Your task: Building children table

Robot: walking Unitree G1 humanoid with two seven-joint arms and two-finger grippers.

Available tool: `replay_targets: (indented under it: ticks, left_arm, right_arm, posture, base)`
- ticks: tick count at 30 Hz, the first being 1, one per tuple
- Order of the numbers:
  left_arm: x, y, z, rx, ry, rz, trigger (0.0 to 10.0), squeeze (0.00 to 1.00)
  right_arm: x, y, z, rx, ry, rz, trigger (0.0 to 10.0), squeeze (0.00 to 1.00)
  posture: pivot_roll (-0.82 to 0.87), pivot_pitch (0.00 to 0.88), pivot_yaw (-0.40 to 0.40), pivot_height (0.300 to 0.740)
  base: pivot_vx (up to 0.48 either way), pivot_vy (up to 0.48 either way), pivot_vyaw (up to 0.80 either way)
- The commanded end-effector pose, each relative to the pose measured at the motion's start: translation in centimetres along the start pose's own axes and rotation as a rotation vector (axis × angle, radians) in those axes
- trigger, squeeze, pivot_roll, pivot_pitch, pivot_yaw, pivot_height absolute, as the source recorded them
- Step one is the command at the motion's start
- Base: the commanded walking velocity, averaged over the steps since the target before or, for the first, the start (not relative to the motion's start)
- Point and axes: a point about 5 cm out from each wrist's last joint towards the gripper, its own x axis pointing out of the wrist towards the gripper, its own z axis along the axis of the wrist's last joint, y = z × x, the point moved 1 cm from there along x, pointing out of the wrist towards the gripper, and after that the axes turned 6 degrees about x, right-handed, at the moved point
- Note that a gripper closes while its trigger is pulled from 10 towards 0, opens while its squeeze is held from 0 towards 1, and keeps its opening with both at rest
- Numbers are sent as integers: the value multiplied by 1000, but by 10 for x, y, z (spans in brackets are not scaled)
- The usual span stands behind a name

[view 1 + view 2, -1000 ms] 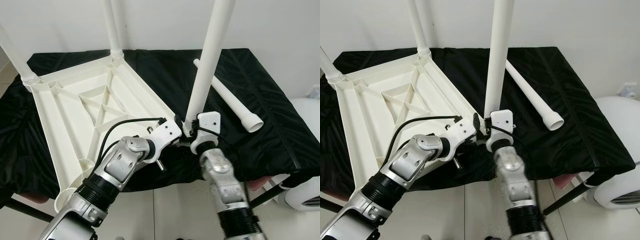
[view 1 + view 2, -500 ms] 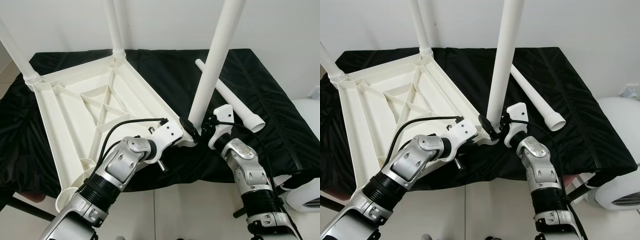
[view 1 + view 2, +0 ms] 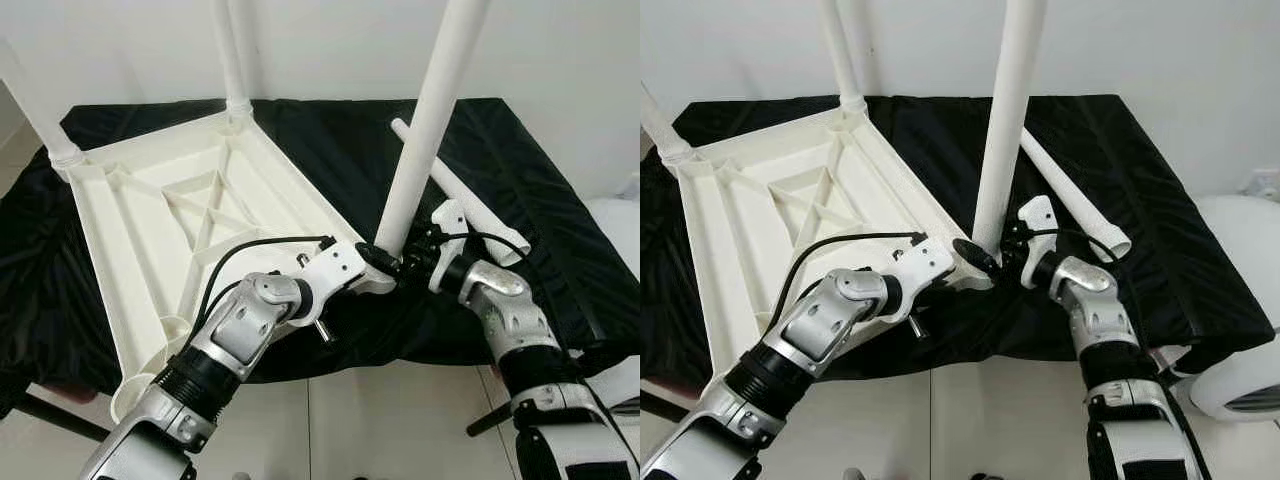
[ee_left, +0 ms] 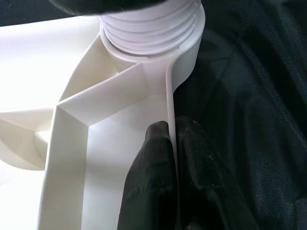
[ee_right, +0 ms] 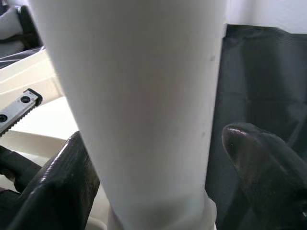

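Currently we pinch the tabletop rim (image 4: 168, 96) with the left gripper (image 4: 171, 139) | right gripper (image 5: 158, 191) spread around the table leg (image 3: 425, 120), not clamping | risk: leg tilts, threads cross in the corner socket (image 4: 158, 24).

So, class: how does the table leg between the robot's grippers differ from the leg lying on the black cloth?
The gripped leg stands nearly upright, seated in a corner socket of the upturned tabletop; the loose leg lies flat on the black cloth, attached to nothing. The right gripper brackets the gripped leg; nothing touches the loose leg. Both are white tubes.
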Motion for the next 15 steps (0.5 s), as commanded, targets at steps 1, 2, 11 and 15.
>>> replay_targets:
  ticks: [1, 2, 11, 15]
  left_arm:
    - [2, -3, -7, 16, 36, -9, 10000, 0]
    - [1, -4, -7, 16, 35, -11, 10000, 0]
    - [2, -5, -7, 20, 36, -15, 10000, 0]
    - [2, -6, -8, 19, 36, -17, 10000, 0]
  right_arm:
    - [2, 0, 0, -10, 13, 32, 10000, 0]
    - [2, -1, 1, -2, 14, 38, 4980, 0]
    - [5, 3, 0, 47, -11, 79, 0, 0]
    - [5, 7, -1, 47, -19, 85, 0, 0]
  posture:
    - [-85, 87, 43, 740]
    - [-85, 87, 43, 740]
    - [-87, 77, 43, 740]
    - [-89, 77, 44, 740]
  base:
    - [0, 0, 0]
    - [0, 0, 0]
    - [0, 0, 0]
    - [0, 0, 0]
